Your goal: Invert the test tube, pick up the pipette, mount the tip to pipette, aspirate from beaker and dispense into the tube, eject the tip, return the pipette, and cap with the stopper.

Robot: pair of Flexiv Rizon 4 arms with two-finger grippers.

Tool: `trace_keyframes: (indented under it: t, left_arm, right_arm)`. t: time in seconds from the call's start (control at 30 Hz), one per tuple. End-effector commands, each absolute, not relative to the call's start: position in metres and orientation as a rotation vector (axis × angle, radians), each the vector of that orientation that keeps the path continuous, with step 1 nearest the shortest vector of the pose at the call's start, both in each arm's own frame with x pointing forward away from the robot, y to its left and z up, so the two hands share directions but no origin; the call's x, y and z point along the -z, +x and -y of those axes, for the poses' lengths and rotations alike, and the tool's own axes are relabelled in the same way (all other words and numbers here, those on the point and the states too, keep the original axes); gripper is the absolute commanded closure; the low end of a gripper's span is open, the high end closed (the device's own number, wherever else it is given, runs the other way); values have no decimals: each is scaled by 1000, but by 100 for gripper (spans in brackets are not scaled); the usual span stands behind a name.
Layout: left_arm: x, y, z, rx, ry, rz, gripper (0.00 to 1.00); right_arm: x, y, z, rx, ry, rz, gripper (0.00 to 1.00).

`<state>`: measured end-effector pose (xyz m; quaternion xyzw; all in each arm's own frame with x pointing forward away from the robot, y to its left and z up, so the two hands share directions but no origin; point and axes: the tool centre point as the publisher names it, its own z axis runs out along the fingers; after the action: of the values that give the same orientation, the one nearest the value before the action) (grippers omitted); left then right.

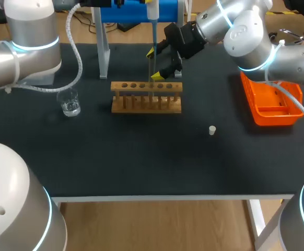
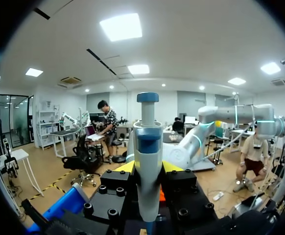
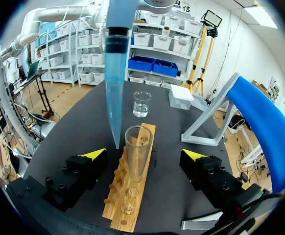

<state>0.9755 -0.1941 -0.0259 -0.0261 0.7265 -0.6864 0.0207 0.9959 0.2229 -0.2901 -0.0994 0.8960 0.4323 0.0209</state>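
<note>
Fingers were pinched on pipette [image 2: 147, 142] (left gripper [image 2: 147, 166]), spread around tube [image 3: 136, 142] (right gripper [image 3: 145, 154]). Spill could be caused if tip [image 3: 114, 88] missed tube.

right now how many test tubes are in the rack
1. The test tube stands upright in the wooden rack, between the right claw's open fingers, touching neither. Other visible holes look empty; the tube hides some.
</note>
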Motion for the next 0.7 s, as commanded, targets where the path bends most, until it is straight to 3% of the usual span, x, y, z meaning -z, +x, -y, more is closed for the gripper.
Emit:
trace_keyframes:
  t: [0.03, 0.7]
  left_arm:
    - [21, 975, 193, 2121, -89, -2256, 100]
    - [1, 983, 194, 2089, -68, -2278, 100]
  right_arm:
    - [289, 996, -222, -1339, -311, -2782, 0]
    - [289, 996, -222, -1339, -311, -2782, 0]
